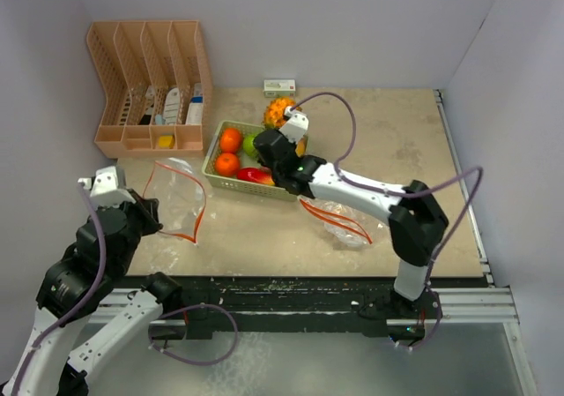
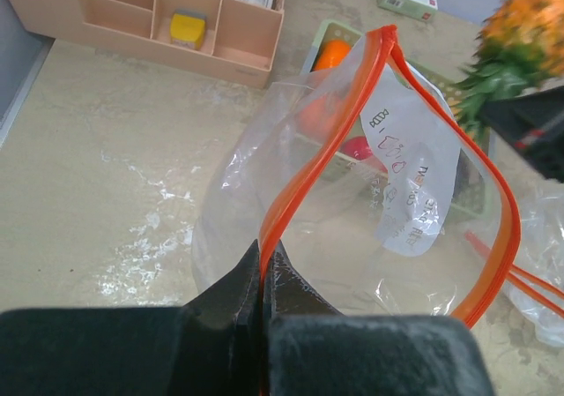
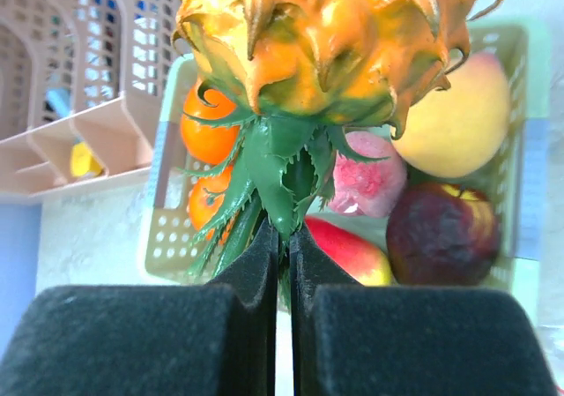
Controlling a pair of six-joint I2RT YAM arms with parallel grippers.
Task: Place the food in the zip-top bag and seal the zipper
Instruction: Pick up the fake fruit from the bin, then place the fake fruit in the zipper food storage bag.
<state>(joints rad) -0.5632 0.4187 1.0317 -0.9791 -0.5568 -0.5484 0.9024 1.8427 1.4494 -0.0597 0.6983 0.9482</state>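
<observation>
My left gripper (image 1: pixel 152 215) (image 2: pixel 263 264) is shut on the orange zipper edge of a clear zip-top bag (image 1: pixel 179 198) (image 2: pixel 352 237), holding it up with its mouth open. My right gripper (image 1: pixel 287 131) (image 3: pixel 284 237) is shut on the green leaves of the spiky orange pineapple (image 1: pixel 280 111) (image 3: pixel 326 34), held above the green basket (image 1: pixel 214 153) (image 3: pixel 163 211). In the basket lie two oranges (image 1: pixel 231 139) (image 3: pixel 207 136), a green lime (image 1: pixel 251 143), a yellow mango (image 3: pixel 458 118), a pink fruit (image 3: pixel 370 180), a dark purple fruit (image 3: pixel 441 233) and a red piece (image 1: pixel 254 175).
A second clear bag with an orange zipper (image 1: pixel 339 220) lies on the table under my right arm. A pink desk organizer (image 1: pixel 150 78) stands at the back left. A small white-and-green box (image 1: pixel 279 86) sits by the back wall.
</observation>
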